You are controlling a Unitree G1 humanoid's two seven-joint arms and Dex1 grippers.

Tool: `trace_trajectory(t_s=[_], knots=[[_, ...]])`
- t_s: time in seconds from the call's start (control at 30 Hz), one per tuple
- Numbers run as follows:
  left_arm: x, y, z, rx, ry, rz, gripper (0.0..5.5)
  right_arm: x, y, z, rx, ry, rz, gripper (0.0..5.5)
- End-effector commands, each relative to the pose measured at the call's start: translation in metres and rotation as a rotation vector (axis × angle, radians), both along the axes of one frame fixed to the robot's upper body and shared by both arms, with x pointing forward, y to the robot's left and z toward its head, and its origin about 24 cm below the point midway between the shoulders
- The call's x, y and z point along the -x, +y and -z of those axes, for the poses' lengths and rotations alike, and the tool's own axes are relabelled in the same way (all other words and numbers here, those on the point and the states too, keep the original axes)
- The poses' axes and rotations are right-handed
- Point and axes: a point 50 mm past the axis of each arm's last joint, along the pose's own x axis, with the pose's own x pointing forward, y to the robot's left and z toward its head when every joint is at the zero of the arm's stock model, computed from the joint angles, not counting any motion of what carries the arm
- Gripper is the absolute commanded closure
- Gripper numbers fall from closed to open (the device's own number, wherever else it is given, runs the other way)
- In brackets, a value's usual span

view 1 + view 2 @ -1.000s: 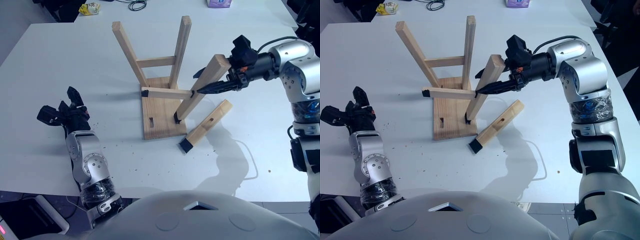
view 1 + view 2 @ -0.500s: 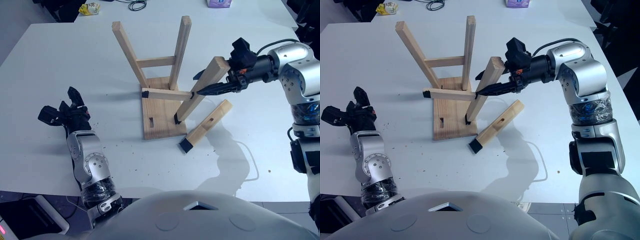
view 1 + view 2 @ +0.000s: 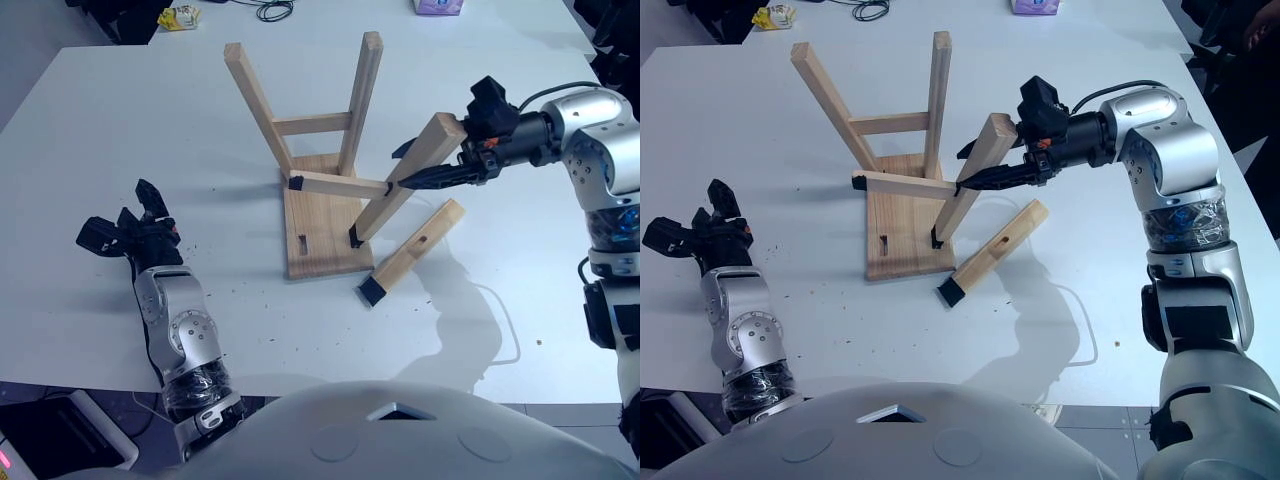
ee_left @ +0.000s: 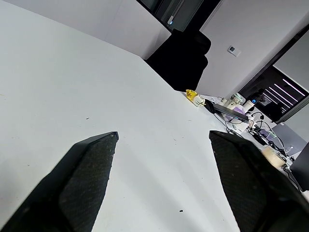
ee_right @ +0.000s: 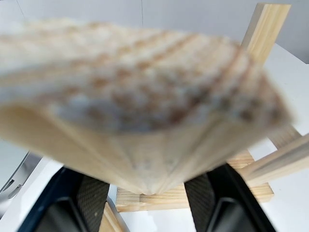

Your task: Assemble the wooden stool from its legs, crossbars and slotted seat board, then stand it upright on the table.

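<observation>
Apparently the right gripper (image 3: 406, 166) pinches the tilted leg (image 3: 398, 196) of the pale, inverted stool (image 3: 318, 228); left gripper (image 3: 124, 222) spread.

Nothing legible shows anywhere. The yellow packet (image 3: 180, 15) and the purple box (image 3: 438, 6), both beyond the tabletop's far edge, carry print (too small to make out), and the small wall plate (image 4: 233, 49) shows no readable characters either.
</observation>
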Motion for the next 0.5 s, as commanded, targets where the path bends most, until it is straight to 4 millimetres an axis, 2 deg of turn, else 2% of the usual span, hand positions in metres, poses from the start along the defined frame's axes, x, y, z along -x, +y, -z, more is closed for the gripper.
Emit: trace_trajectory(t_s=[0.03, 0.27, 0.5], knots=[[-0.001, -0.004, 0.003, 0.021, 0.003, -0.010, 2.00, 0.002, -0.003, -0.002, 0.007, -0.010, 0.023, 3.45], [0.001, -0.005, 0.004, 0.028, -0.003, -0.019, 2.00, 0.010, -0.004, 0.004, 0.028, -0.027, 0.070, 3.45], [0.004, -0.005, 0.004, 0.031, -0.010, -0.031, 2.00, 0.016, -0.004, 0.002, 0.040, -0.050, 0.113, 3.45]])
